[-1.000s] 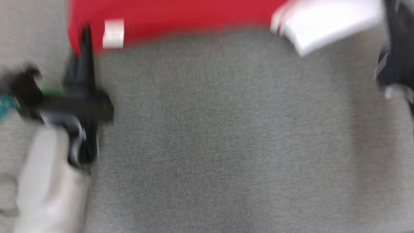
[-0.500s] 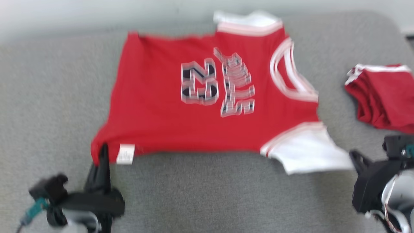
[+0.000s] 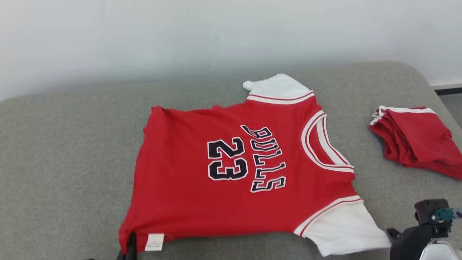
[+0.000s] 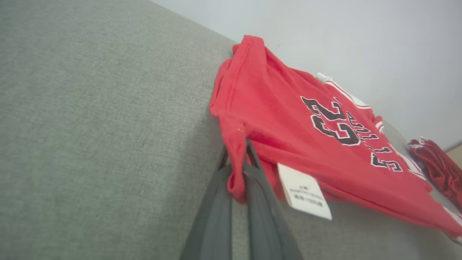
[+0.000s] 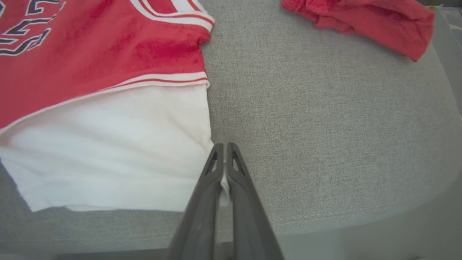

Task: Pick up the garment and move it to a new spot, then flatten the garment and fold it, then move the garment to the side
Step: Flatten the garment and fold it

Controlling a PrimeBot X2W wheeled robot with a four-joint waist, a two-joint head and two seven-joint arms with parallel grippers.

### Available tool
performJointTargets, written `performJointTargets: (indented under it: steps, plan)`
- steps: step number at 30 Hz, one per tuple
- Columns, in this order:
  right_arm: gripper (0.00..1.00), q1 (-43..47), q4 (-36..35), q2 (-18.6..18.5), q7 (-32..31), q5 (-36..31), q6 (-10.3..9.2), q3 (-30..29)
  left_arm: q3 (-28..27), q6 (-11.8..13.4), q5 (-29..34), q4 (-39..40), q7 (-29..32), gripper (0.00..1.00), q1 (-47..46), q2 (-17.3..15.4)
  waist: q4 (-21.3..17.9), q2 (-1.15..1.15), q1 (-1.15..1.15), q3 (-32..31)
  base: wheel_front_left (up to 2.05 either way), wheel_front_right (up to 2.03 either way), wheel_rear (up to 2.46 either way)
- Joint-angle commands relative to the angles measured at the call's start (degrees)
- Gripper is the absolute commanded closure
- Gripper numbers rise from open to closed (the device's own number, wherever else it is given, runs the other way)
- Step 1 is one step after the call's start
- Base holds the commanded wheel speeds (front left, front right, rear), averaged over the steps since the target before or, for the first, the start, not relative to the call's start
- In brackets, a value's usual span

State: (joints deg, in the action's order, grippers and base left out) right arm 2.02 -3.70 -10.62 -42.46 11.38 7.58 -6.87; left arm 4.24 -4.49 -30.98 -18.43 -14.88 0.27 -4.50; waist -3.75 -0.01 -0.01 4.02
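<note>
The garment (image 3: 231, 173) is a red jersey with white sleeves and "BULLS 23" on it. It lies spread flat on the grey cushion (image 3: 65, 162), neck to the right. My left gripper (image 3: 130, 245) is shut on the jersey's near left hem corner, beside the white label (image 3: 154, 242). In the left wrist view the red hem (image 4: 306, 119) is pinched between the left gripper (image 4: 237, 148) fingers. My right gripper (image 5: 224, 146) is shut on the edge of the near white sleeve (image 5: 108, 144). In the head view the right gripper (image 3: 393, 233) sits at the lower right.
A second red garment (image 3: 415, 141) lies bunched at the cushion's right end, also in the right wrist view as the red bundle (image 5: 361, 18). A pale wall (image 3: 216, 32) rises behind. The cushion's rounded front edge (image 5: 361, 213) runs near my right gripper.
The head camera has tilted up, so the picture has slid down and the whole jersey and wall now show. Both grippers keep their hold on the jersey's near corners.
</note>
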Motion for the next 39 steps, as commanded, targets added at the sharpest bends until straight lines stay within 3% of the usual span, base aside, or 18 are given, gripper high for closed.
performJointTargets:
  steps: [1,11,22,31,39]
  plan:
    - [1.0,1.5,0.0,-0.2,-1.3,-0.6,-0.2,-0.1,0.6,0.5,1.1,0.1,0.7,1.0,1.7,-0.7,0.5,0.01,0.01,-1.1,0.0,0.0,0.0]
    - [1.0,4.0,-1.9,-1.2,-5.9,-1.2,-0.2,-0.7,3.2,1.8,2.1,1.7,4.8,1.0,6.0,-1.4,0.4,0.01,0.01,-0.7,0.0,0.0,0.0]
    - [1.0,-3.9,-0.9,-2.2,-0.5,0.0,-0.19,1.4,3.9,2.4,2.4,3.5,6.8,1.0,1.0,-2.0,0.4,0.01,0.01,0.1,0.0,0.0,0.0]
    - [1.0,-17.3,7.8,-5.3,6.4,1.0,-0.19,7.2,4.8,2.9,2.6,0.7,10.4,1.0,-8.4,-2.0,0.8,0.01,0.01,2.0,0.0,0.0,0.0]
    - [1.0,-27.7,16.8,-6.7,14.2,0.1,-0.19,12.0,5.1,3.3,3.2,-5.2,9.0,1.0,-16.0,-1.6,1.4,0.01,0.01,5.1,0.0,0.0,0.0]
